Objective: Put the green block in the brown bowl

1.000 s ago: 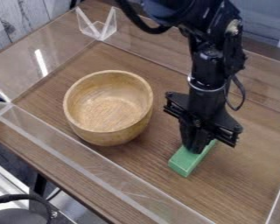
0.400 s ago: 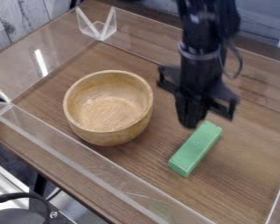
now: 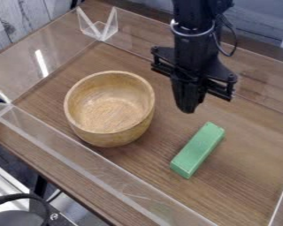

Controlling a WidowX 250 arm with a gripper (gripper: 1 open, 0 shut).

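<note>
The green block (image 3: 198,149) lies flat on the wooden table at the lower right, long side running diagonally. The brown bowl (image 3: 110,107) sits left of it, upright, with nothing inside. My gripper (image 3: 190,107) hangs pointing straight down above the table between bowl and block, its fingers pressed together and holding nothing. It is above and slightly left of the block's upper end, not touching it.
Clear acrylic walls (image 3: 61,146) fence the wooden table (image 3: 226,190) on the near and left sides. A clear plastic holder (image 3: 98,25) stands at the back left corner.
The gripper was down on the block's upper end; it has risen and shifted up-left in the view, shut, leaving the block on the table, now lying fully in view.
</note>
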